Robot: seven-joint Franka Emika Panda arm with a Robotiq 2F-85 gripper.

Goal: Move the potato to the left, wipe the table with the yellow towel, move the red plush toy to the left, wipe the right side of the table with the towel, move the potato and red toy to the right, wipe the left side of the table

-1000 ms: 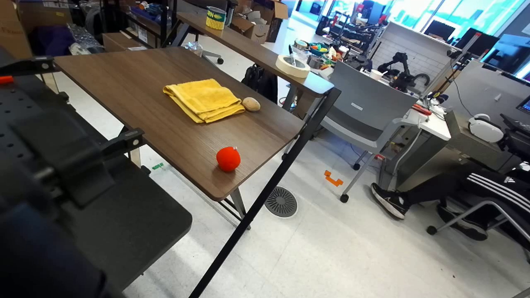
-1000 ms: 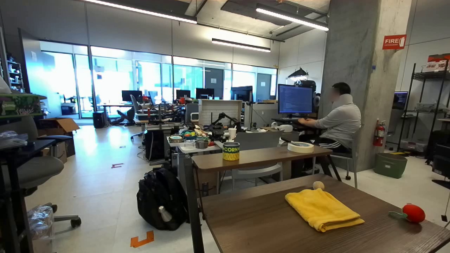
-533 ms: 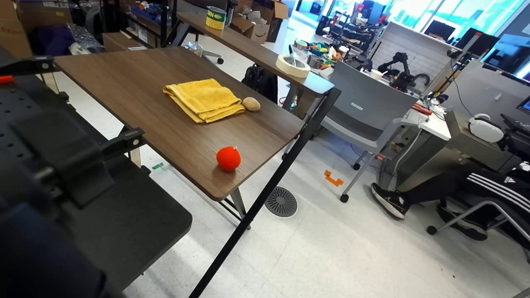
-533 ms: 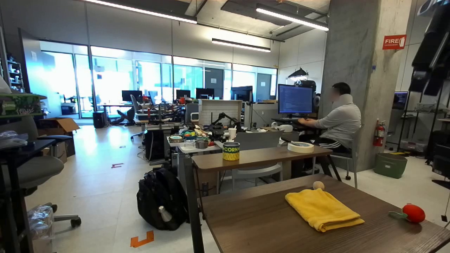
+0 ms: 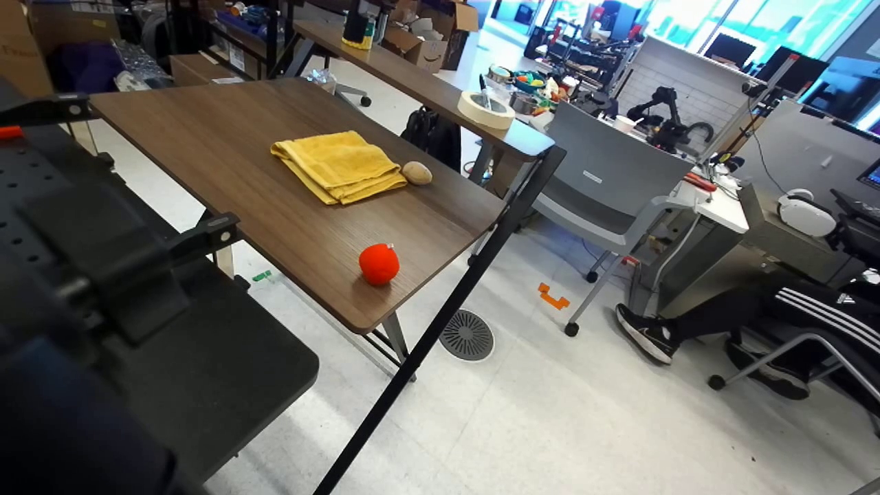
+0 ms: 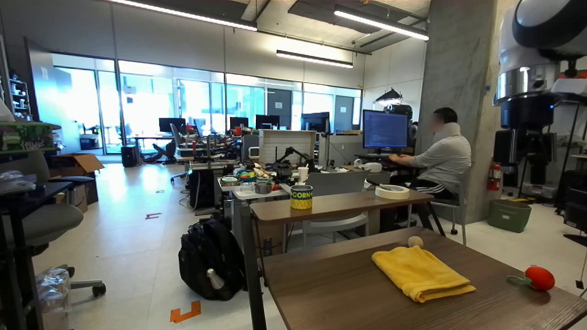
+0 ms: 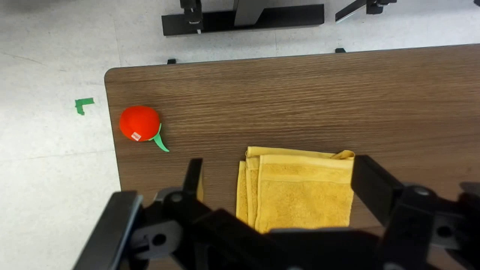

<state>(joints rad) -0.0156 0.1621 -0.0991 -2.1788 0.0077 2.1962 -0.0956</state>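
The fingers (image 7: 375, 187) hang spread and empty above the worktop (image 7: 397, 101), presumably to clear the potato (image 5: 417, 173) first: it sits at three o'clock from the yellow towel (image 5: 337, 163) in an exterior view, likely blocking a wipe.

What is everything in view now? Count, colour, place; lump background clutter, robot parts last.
table: one, dark brown, in all views
yellow towel: one, yellow, folded on the table
potato: one, tan, beside the yellow towel
red plush toy: one, red and green, near table corner
shelf: one, brown, beyond the table
corn can: one, yellow and dark, on the shelf
tape roll: one, cream, on the shelf
backpack: one, black, on the floor
person: one, grey top, at a monitor
background clutter: uncounted, mixed, around the room
arm: one, white and black, upper right of an exterior view
gripper: one, black, open above the table
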